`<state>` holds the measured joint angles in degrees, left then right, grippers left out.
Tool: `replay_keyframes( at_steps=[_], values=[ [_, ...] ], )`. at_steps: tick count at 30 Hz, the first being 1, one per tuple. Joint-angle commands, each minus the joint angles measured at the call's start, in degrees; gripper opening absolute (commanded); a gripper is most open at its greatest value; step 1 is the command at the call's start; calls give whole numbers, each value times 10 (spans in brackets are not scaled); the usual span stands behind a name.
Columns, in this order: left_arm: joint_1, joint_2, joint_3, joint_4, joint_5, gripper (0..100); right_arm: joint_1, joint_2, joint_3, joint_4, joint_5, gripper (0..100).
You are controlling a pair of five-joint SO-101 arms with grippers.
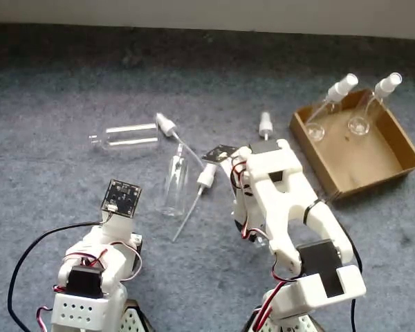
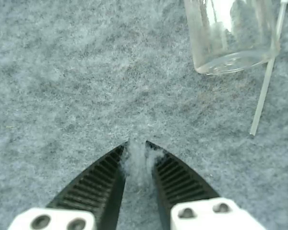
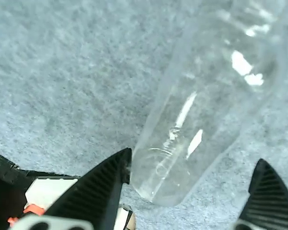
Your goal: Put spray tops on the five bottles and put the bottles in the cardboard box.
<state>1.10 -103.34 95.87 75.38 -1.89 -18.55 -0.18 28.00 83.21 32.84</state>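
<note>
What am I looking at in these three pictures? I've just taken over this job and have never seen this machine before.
These are two small robot arms side by side over a grey surface. The high view looks down on everything; each wrist view comes from a camera on one arm. The left tool is nearly closed on nothing, a bottle just ahead. The right tool is open around a clear bottle. The cardboard box holds two capped bottles. Another bottle and three loose spray tops lie on the surface.
</note>
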Motion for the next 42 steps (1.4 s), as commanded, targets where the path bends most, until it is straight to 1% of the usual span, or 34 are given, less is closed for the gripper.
replay_keyframes(
  at_steps=[1,8,14,18,21,23,28,30,35,42],
  values=[
    [7,-4,13,2,-5,5,-4,-8,-15,7,7,368],
    [7,-4,13,2,-5,5,-7,-10,-17,11,7,368],
    [7,-4,13,2,-5,5,-7,-58,-89,95,3,368],
    [7,-4,13,2,-5,5,-7,-86,-151,108,-68,368],
    [7,-4,13,2,-5,5,-10,-87,-184,108,-105,368],
    [7,-4,13,2,-5,5,-25,-87,-195,105,-124,368],
    [7,-4,13,2,-5,5,-91,-84,-198,95,-171,368],
    [7,-4,13,2,-5,5,-104,-66,-198,79,-188,368],
    [7,-4,13,2,-5,5,-105,15,-200,44,-216,368],
    [7,-4,13,2,-5,5,-104,70,-199,7,-220,368]
  ],
)
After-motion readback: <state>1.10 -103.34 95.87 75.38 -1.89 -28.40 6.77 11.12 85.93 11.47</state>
